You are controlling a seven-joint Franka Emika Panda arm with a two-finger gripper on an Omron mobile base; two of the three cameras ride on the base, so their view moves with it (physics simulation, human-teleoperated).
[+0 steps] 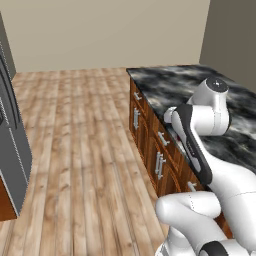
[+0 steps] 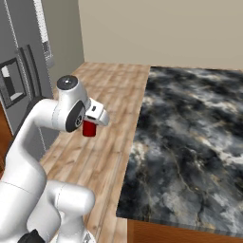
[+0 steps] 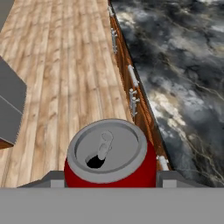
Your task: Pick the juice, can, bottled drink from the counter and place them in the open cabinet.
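One round red can (image 3: 110,158) with a shiny silver top sits clamped in the end effector (image 3: 109,181); it stands straight up, its opening facing the camera. It hangs over the striped wooden floor (image 3: 65,65), beside the swirly black stone table (image 3: 183,65).

The can's (image 3: 110,159) lower body was cut off in the hand view; in the right base view the arm hid its top, and the end effector's (image 2: 90,124) fingers were hidden.

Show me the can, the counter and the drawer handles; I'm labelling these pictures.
can (image 3: 109,153): hand view, silver top.
counter (image 2: 190,123): right base view, bare marbled stone.
drawer handles (image 1: 159,163): left base view, silver bar.
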